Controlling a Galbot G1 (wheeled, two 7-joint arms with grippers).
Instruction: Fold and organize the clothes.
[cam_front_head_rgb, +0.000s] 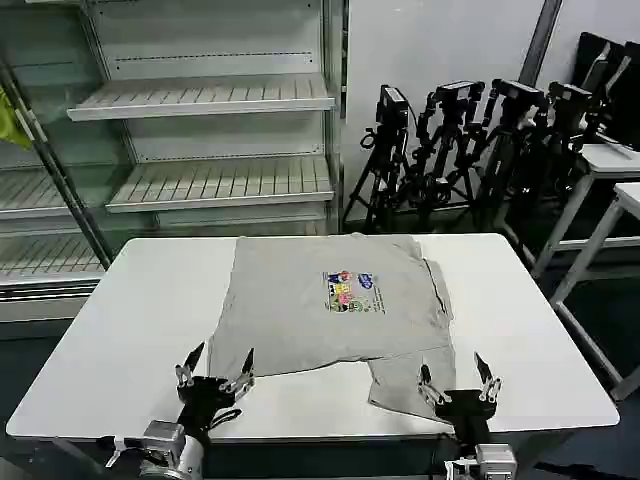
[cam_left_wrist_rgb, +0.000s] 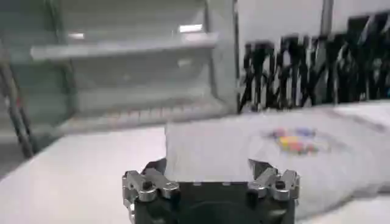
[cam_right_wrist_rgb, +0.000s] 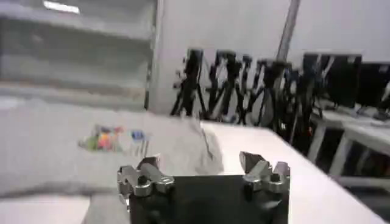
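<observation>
Head view, grey shirt (cam_front_head_rgb: 320, 310) on white table (cam_front_head_rgb: 130, 330), left gripper (cam_front_head_rgb: 215, 369) and right gripper (cam_front_head_rgb: 459, 380) fingers spread, released

We are seeing a white table (cam_front_head_rgb: 120, 330), shelving (cam_front_head_rgb: 200, 100) behind it, and black tripods (cam_front_head_rgb: 470, 150) standing alongside.

Each pincer, left pincer (cam_front_head_rgb: 215, 362) and right pincer (cam_front_head_rgb: 458, 378), has a black body carrying two slim black fingers with silver metal knuckle brackets fixed by dark screws. Both wrists end in a silver cylindrical collar. At the near edge of the white bench (cam_front_head_rgb: 120, 330), a white tag hangs beside the left collar.
</observation>
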